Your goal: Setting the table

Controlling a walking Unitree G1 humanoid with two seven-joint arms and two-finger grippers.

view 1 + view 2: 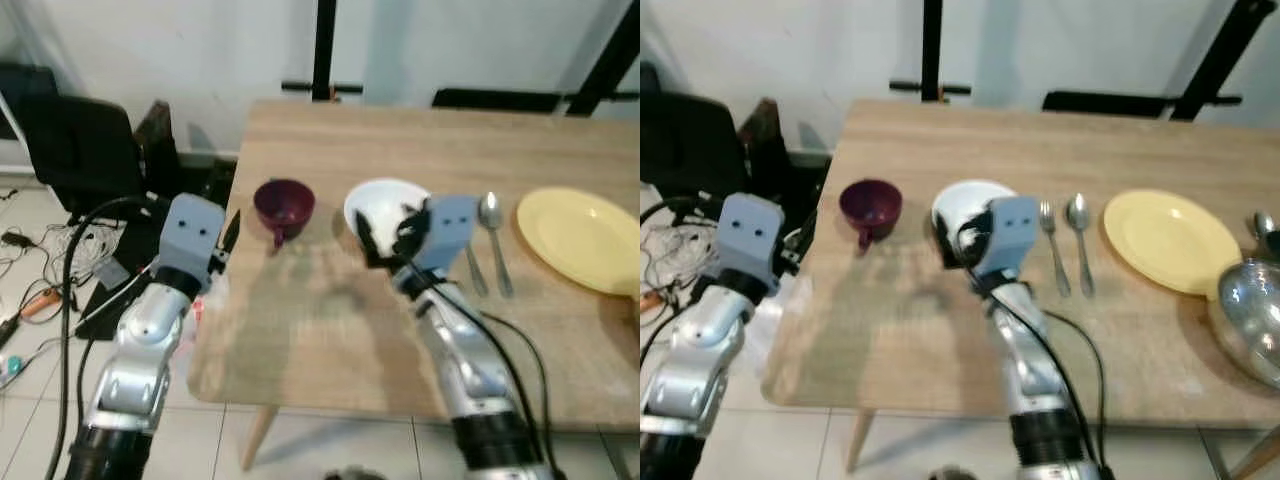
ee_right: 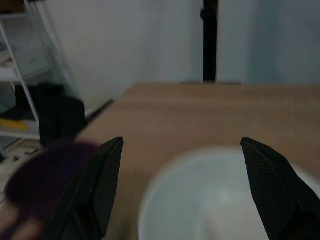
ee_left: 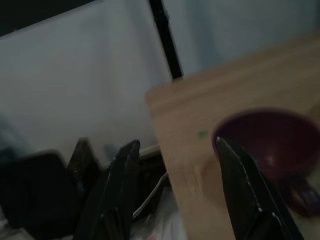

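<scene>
A: Report the left side of the scene.

B: The left gripper (image 1: pixel 228 236) hangs off the left edge of the light wooden table (image 1: pixel 330 340), higher than the tabletop. In the left wrist view its two black fingers (image 3: pixel 116 190) stand moderately apart with nothing between them. A black chair (image 1: pixel 75 145) and loose cables (image 1: pixel 40 250) occupy the floor beyond it.

A: Next item to the right?

B: A dark purple ceramic cup (image 1: pixel 284 207) with a handle sits upright on the table, near the left edge.

A: And the right gripper?

B: The right gripper (image 1: pixel 385 240) is over the near rim of a white round bowl (image 1: pixel 385 203), which stands just beside the cup. The right wrist view shows its fingers (image 2: pixel 97 185) spread wide, straddling the bowl, empty.

A: Remaining tableware?

B: A metal fork (image 1: pixel 1053 245) and metal spoon (image 1: pixel 1079 235) lie side by side, then a round yellow plate (image 1: pixel 1170 240), then a shiny steel pot (image 1: pixel 1252 315) at the far right edge
</scene>
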